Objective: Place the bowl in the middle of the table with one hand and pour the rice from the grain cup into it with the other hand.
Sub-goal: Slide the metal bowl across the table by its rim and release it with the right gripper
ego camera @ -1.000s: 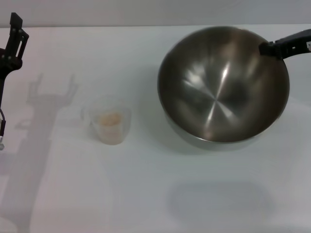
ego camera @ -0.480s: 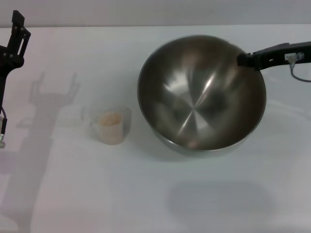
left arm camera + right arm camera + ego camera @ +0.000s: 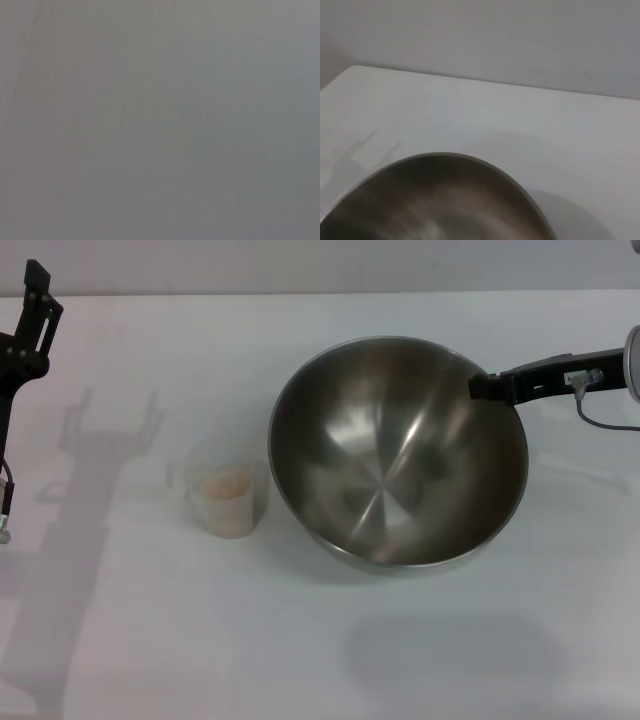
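The right gripper [image 3: 482,386] is pinching the bowl [image 3: 396,452] by its rim near the table [image 3: 300,640] middle, just beside the grain cup [image 3: 229,497], while the left gripper [image 3: 35,305] is hanging open, parked far left.

Black grippers [image 3: 490,387], grey cable [image 3: 600,418].

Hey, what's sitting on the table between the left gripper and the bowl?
Only the grain cup with rice, seen in the head view, between the left gripper and bowl.
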Robot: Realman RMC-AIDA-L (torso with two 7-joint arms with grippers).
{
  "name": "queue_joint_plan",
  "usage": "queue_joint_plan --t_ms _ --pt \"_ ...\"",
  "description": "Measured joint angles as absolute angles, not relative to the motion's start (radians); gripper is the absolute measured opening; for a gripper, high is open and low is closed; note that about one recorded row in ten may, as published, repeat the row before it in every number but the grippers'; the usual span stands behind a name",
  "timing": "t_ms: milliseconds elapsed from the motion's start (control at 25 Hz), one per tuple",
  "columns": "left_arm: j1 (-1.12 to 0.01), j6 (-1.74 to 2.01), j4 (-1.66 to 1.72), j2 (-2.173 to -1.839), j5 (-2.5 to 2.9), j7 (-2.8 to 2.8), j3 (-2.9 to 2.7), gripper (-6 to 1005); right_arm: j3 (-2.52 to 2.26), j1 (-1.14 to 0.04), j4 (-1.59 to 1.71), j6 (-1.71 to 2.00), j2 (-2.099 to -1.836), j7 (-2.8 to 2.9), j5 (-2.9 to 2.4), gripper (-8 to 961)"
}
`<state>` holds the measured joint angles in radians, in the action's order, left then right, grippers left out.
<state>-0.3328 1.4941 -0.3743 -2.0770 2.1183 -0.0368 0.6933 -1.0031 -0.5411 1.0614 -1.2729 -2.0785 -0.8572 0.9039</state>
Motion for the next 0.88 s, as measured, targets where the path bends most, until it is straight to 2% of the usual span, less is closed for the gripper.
queue_joint_plan --t_ms 880 --pt "-0.326 1.506 -0.374 -2.077 2.118 -0.038 0.693 829 -1.054 -0.553 1.049 -1.218 -2.072 -0.841 0.856 48"
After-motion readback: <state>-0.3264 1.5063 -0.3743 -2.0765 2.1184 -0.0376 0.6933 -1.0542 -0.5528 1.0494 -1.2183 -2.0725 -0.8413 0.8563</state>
